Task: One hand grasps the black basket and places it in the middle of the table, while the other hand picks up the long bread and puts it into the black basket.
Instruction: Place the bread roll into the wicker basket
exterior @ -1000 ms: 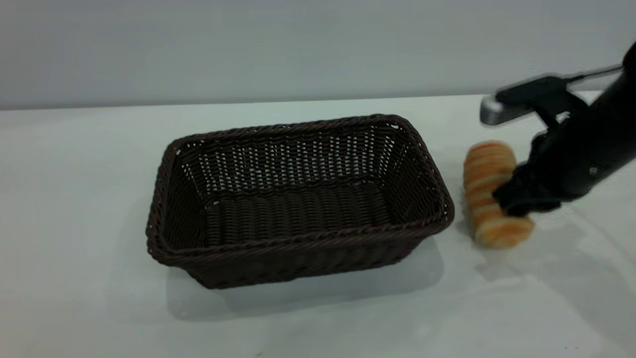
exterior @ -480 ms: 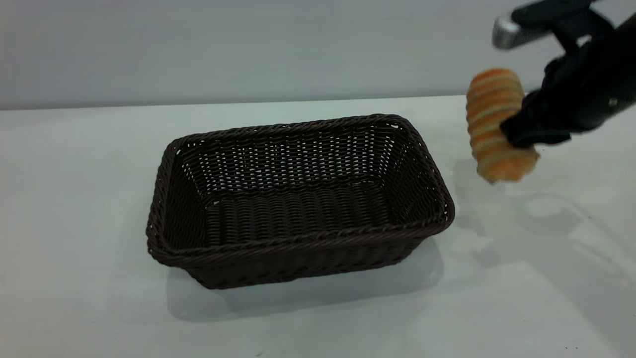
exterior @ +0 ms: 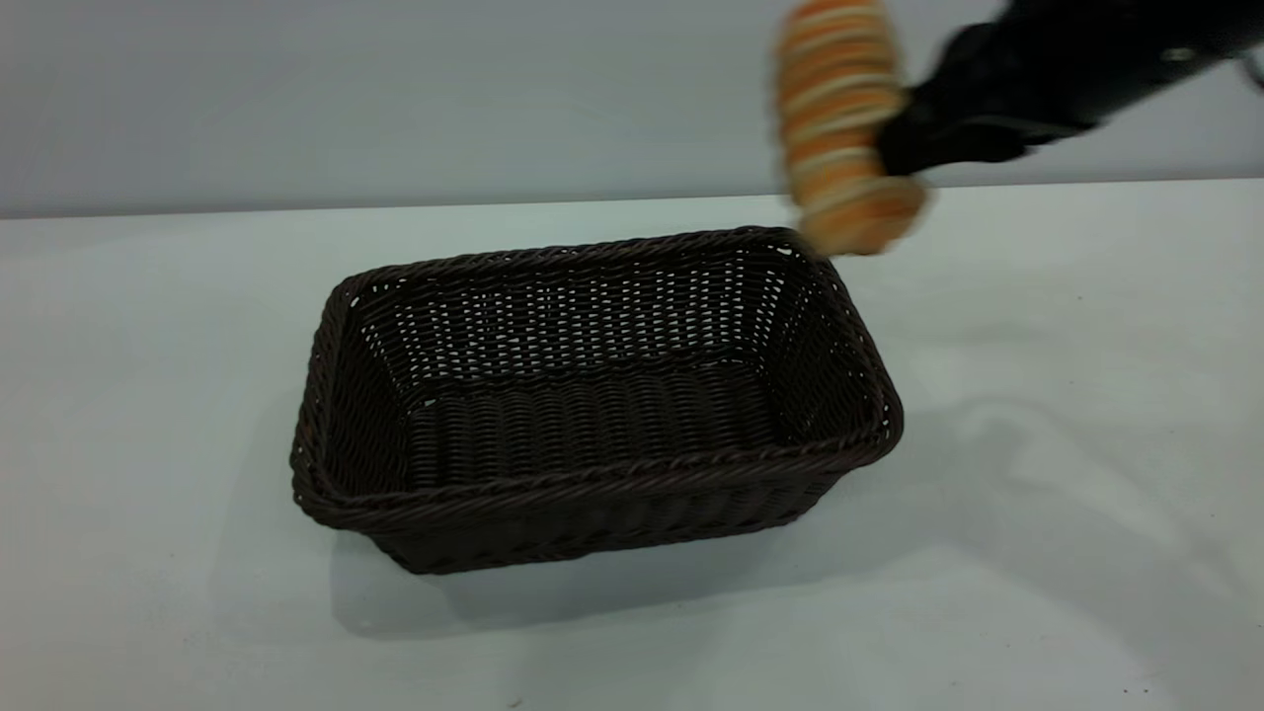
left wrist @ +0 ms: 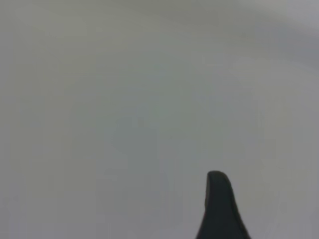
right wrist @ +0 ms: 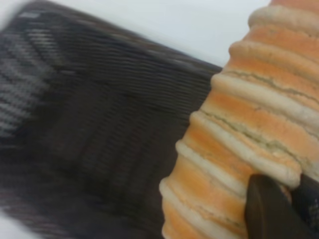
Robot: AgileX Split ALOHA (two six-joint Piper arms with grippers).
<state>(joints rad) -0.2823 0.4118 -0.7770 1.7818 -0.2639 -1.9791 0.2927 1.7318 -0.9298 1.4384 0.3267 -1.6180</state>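
Plain grey wall (behind table)

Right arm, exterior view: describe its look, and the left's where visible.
The right arm is matte black and bulky, tapering toward its gripper, with a small pale dot on its side. Of the left arm only one rounded black fingertip shows, in its wrist view.

Black basket: on the counter, near its middle, nothing inside. Long bread: off the counter, held up above the basket's far right corner. Right hand: clamped on the bread's right side, arm reaching in from the upper right.
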